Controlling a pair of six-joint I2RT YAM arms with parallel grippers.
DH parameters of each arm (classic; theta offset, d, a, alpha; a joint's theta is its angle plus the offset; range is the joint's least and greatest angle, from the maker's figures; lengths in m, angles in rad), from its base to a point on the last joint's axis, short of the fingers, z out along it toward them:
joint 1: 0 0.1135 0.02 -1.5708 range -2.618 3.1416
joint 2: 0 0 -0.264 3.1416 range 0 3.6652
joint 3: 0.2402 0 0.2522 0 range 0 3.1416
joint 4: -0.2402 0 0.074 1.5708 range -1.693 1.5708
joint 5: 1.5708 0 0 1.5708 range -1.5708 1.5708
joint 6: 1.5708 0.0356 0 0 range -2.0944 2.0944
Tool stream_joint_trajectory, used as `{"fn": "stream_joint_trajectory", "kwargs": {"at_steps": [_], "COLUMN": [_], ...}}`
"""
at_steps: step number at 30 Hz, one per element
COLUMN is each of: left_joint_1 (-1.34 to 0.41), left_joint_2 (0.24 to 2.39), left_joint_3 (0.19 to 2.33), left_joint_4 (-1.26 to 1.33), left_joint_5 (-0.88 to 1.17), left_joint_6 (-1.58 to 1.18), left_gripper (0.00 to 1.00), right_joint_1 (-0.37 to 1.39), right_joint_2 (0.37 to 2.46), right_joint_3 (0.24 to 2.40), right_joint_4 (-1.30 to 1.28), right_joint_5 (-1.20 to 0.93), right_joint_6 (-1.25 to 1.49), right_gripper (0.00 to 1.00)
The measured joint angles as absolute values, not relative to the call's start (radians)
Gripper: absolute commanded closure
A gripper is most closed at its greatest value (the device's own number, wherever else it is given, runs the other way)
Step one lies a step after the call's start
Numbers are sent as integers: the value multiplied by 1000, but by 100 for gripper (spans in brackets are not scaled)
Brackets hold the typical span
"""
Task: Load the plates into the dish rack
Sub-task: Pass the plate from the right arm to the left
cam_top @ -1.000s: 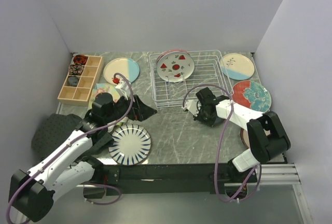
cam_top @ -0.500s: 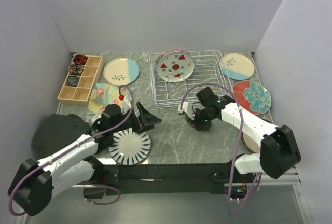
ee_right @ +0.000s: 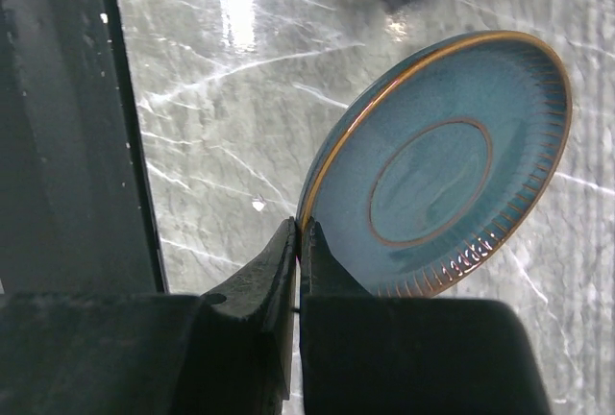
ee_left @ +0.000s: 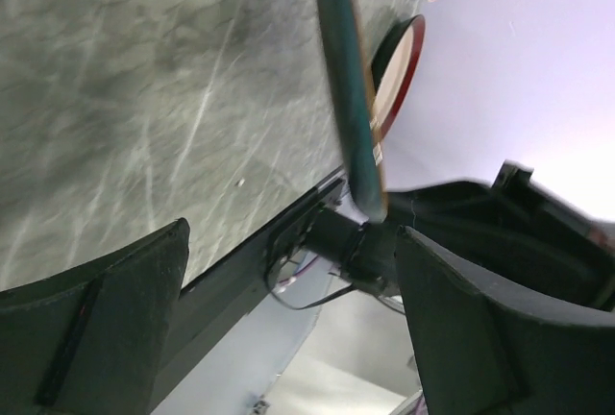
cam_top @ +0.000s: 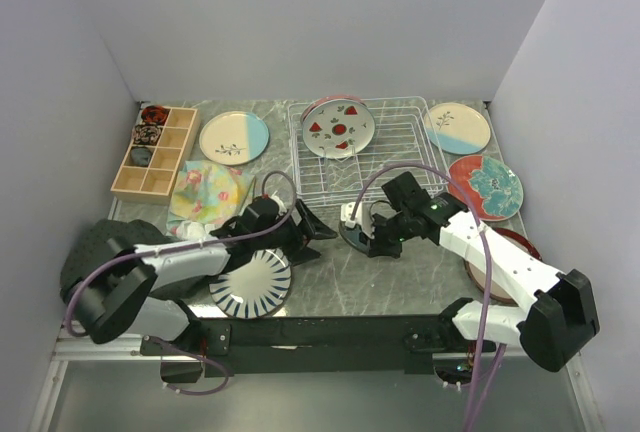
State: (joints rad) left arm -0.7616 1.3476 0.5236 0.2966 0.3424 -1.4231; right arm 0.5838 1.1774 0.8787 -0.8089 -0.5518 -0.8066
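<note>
My right gripper (cam_top: 372, 239) is shut on the rim of a dark teal plate (cam_top: 354, 235) and holds it tilted just above the table; the right wrist view shows the pinch (ee_right: 300, 234) on that plate (ee_right: 442, 165). My left gripper (cam_top: 316, 225) is open and empty, just left of it. In the left wrist view the teal plate (ee_left: 351, 98) stands edge-on ahead of the open gripper (ee_left: 288, 309). The white wire dish rack (cam_top: 395, 157) holds a watermelon-print plate (cam_top: 338, 127). A navy-white striped plate (cam_top: 250, 282) lies under the left arm.
Cream-and-blue plates lie at back left (cam_top: 233, 137) and back right (cam_top: 457, 127). A red floral plate (cam_top: 485, 184) and a red-rimmed plate stack (cam_top: 510, 267) are on the right. A wooden box (cam_top: 153, 150), floral cloth (cam_top: 208, 190) and dark cloth (cam_top: 100, 252) are on the left.
My right gripper has carried the teal plate left and toward the near edge. My left gripper has swung right, toward the plate, staying open.
</note>
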Motion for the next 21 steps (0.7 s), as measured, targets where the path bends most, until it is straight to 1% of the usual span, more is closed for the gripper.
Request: {"fn": "stream_joint_trajectory", "kwargs": {"at_steps": [2,4,7,9,10,11,12,13,14,16,17,19,20,21], "left_joint_1": [-765,-767,-767,-767,-767,-767,-767,-768,-768,-768,-769,-769,-769,-769], "left_joint_2": [1389,1431,1481,1512,1526,1539,1555,1568,1575,1596,1608,1629,1634,1636], "left_joint_3": [542,558,581,596,604,611,619,623,627,645,657,681,690,699], "left_joint_4": [323,349,367,377,379,385,392,405,411,421,421,419,418,403], "left_joint_5": [344,346,349,353,356,361,369,368,372,380,383,396,397,400], "left_joint_6": [-1439,-1456,-1470,-1482,-1486,-1489,-1487,-1487,-1487,-1486,-1483,-1475,-1472,-1459], "left_gripper": [9,12,21,37,43,52,57,58,63,68,74,80,87,92], "right_joint_1": [595,608,626,636,641,645,649,653,657,664,667,672,673,674], "right_joint_2": [1177,1177,1177,1177,1177,1177,1177,1177,1177,1177,1176,1174,1174,1174], "right_joint_3": [877,875,875,875,875,875,875,875,875,875,875,875,875,875], "right_joint_4": [-809,-809,-809,-808,-808,-808,-808,-808,-808,-808,-807,-808,-809,-809], "right_joint_5": [-553,-553,-550,-550,-550,-551,-551,-551,-550,-551,-551,-548,-544,-542], "right_joint_6": [-809,-809,-809,-809,-809,-809,-810,-810,-810,-810,-810,-810,-813,-817], "right_gripper": [100,100,100,100,100,100,100,100,100,100,100,100,100,97]}}
